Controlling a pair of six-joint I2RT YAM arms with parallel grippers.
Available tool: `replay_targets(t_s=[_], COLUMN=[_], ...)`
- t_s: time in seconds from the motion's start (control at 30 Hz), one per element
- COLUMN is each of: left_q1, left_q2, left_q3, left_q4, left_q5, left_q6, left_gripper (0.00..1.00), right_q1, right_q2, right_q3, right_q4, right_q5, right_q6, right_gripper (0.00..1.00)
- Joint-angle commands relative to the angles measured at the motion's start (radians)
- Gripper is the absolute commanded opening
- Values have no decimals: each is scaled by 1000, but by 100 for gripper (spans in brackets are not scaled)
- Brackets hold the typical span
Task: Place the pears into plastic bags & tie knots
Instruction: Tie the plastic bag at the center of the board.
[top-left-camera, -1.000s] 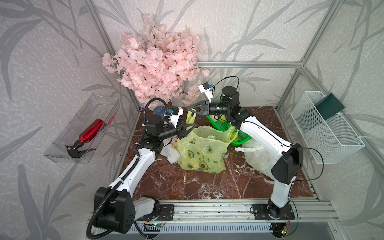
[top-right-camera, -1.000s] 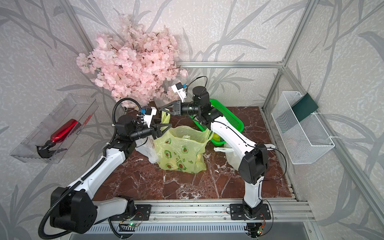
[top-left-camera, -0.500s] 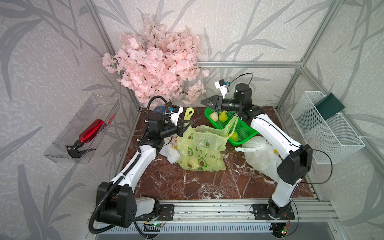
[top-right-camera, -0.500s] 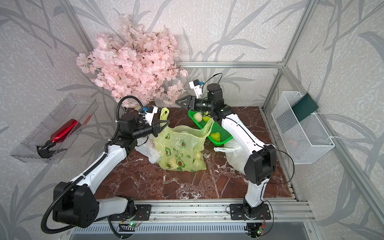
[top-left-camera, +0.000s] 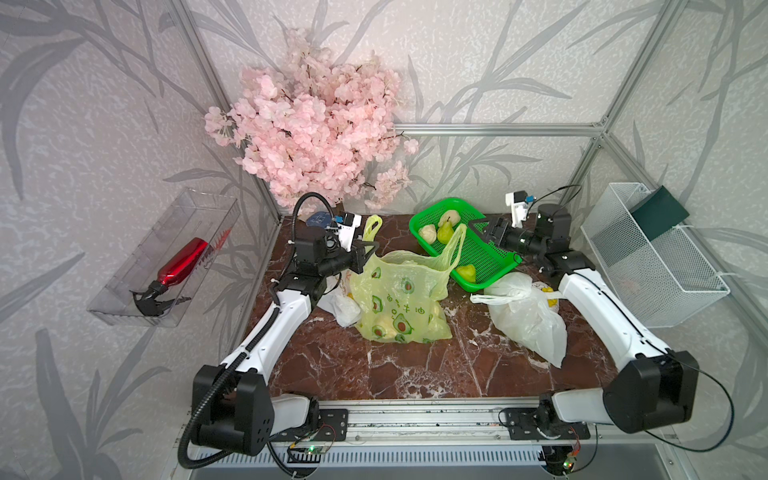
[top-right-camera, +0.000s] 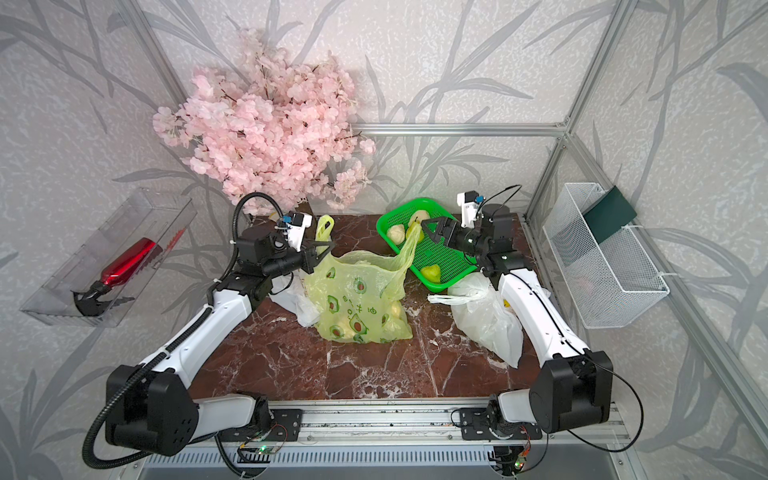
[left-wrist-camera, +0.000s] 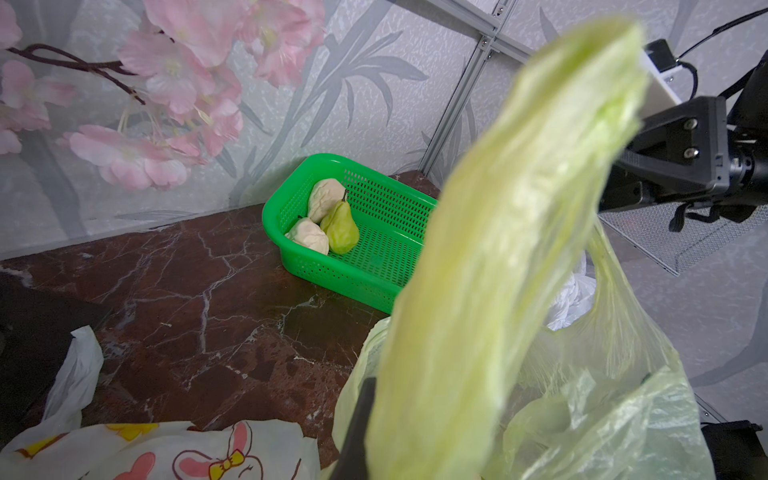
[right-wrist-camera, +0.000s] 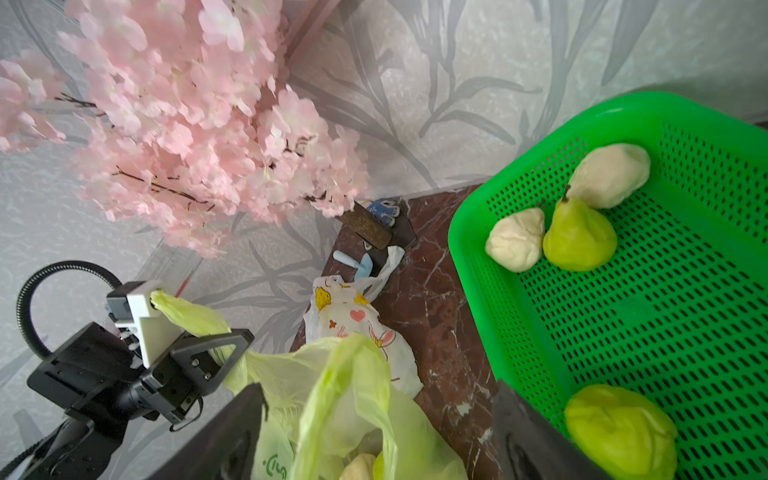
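- Your left hand (top-left-camera: 369, 251) is clamped shut on one handle (right-wrist-camera: 195, 320) of the yellow-green bag (top-left-camera: 399, 299). It's holding that strap up, and the loop pokes out past the fingers.
- Your right hand (top-right-camera: 430, 236) is spread wide and gripping nothing, hanging over the near end of the green basket (right-wrist-camera: 463, 266).
- The bag's other handle (top-left-camera: 455, 245) stands up right at the right hand's fingertips. In the right wrist view it sits loose between the two spread fingers (right-wrist-camera: 237, 436), with no pinch on it.
- The bag itself sits on the table (top-left-camera: 415, 374) between your two hands, mouth gaping. You can see pale fruit inside (right-wrist-camera: 358, 467), just below the right hand.
- Ahead of the right hand, in the basket, one green pear (right-wrist-camera: 579, 239) stands stem up, touching two pale wrinkled fruits (right-wrist-camera: 515, 239).
- Another yellow-green pear (right-wrist-camera: 621, 428) lies in the basket just beside one of the right hand's fingers.
- A rabbit-print white bag (left-wrist-camera: 199, 453) lies crumpled just under your left hand, against the yellow-green bag.
- A second white bag (top-left-camera: 525, 322) lies beside your right forearm, behind the hand. Its top is bunched, with strap ends (top-left-camera: 484, 297) pointing toward the yellow-green bag.
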Motion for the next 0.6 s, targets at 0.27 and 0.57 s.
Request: replay_targets(t_s=[0.27, 0.57], left_q1=[4, 5], left_q2=[-31, -43], left_q3=[36, 40], left_q4=[-3, -9], left_q5=[7, 6], left_q6=[-16, -25], left_gripper=[0, 0], right_q1=[160, 215], right_q2=[-48, 11], right_q3=[-214, -255], right_q4=[317, 497], right_q5=[63, 118], right_q6=[117, 162], right_gripper=[90, 92])
